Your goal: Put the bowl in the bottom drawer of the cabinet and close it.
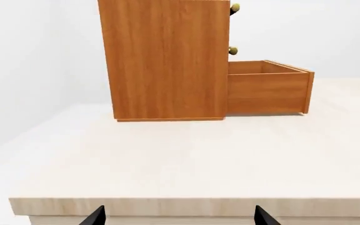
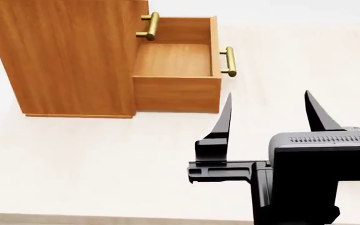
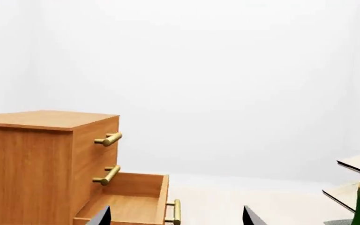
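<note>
Looking for the bowl, you won't find it in any view. The bottom drawer (image 2: 174, 61) is pulled out of the cabinet (image 2: 67, 56), its wooden floor bare. Your right gripper (image 2: 266, 110) hangs nearby over the table (image 2: 105, 159), fingers spread, nothing between. Left gripper (image 1: 178, 218) spread too, at the table edge.

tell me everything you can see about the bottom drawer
The bottom drawer is a shallow orange-brown wood-grain box, pulled fully out of the cabinet and empty inside. A brass bar handle sits on its front panel. It sits low over the pale table. Nothing touches it; the right gripper hangs open nearby.
</note>
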{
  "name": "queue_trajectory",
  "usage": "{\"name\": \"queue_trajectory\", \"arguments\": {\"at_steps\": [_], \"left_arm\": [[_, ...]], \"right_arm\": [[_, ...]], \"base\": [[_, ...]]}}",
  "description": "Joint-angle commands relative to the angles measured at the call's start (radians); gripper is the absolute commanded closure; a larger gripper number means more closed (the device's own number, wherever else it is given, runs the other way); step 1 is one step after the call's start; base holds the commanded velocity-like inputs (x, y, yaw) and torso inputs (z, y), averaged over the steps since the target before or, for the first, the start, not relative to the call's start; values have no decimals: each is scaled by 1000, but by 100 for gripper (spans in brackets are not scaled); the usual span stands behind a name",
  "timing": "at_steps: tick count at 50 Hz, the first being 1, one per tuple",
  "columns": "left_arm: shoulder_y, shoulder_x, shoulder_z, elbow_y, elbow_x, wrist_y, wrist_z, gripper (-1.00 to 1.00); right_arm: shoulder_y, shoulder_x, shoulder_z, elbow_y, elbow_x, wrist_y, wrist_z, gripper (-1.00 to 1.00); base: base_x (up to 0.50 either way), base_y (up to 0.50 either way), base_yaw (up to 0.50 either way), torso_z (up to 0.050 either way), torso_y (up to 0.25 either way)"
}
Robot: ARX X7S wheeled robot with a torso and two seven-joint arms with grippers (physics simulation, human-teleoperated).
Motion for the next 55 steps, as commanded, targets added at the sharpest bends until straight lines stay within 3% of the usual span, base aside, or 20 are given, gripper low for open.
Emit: {"name": "queue_trajectory", "arguments": {"at_steps": [1, 11, 25, 27, 55], "left_arm": [[-1, -7, 7, 0, -3, 1, -8, -100], [-2, -12, 12, -4, -8, 5, -16, -100], [-3, -22, 22, -9, -8, 13, -24, -100], [-3, -23, 23, -5, -10, 9, -25, -100], [-9, -37, 39, -6, -18, 7, -44, -100]], "right_arm": [[-7, 8, -9, 6, 5, -14, 7, -100], [-19, 17, -19, 17, 4, -32, 14, -100], [-12, 40, -46, 13, 8, -17, 16, -100], [-25, 8, 3, 13, 44, -41, 5, -100], [-11, 43, -27, 21, 37, -49, 26, -100]], "base": [[0, 500, 0, 0, 0], [0, 482, 0, 0, 0], [0, 6, 0, 0, 0], [82, 0, 0, 0, 0], [498, 0, 0, 0, 0]]}}
